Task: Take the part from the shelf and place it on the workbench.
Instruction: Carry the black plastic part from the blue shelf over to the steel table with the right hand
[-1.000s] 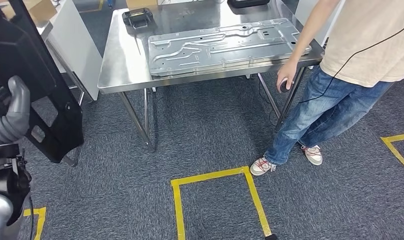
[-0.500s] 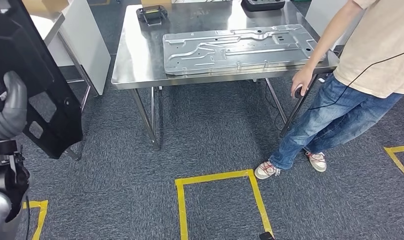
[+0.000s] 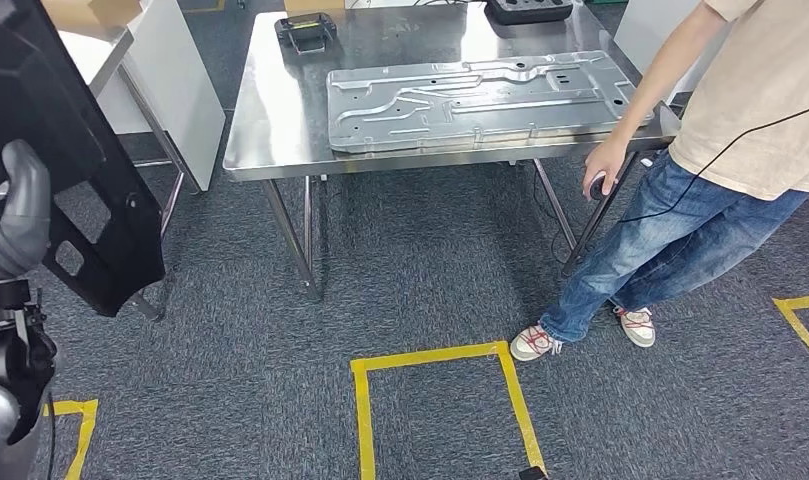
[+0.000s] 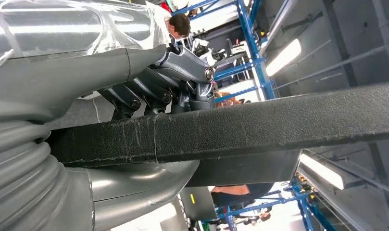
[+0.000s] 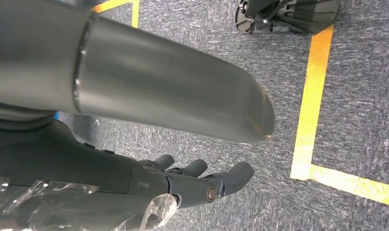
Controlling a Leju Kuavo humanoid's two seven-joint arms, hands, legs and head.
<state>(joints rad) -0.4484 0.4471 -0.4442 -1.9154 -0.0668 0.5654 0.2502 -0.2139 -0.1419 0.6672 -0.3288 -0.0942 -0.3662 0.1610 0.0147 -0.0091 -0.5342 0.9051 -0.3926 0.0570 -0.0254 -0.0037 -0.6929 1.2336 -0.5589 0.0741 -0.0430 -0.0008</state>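
A large black panel part stands upright at the left of the head view. My left hand grips its edge. In the left wrist view the fingers and the thumb clamp the part's black textured edge. Ahead stands the steel workbench, apart from the part and further away. My right hand hangs over the carpet with its fingers stretched out and nothing in it.
A large stamped metal plate covers much of the workbench, with a small black tray behind it. A person in jeans stands at the bench's right corner, one hand low. Yellow tape marks a square on the carpet.
The whole picture shifted, so the camera moved: the workbench now sits further right in view. My left hand still holds the black part.
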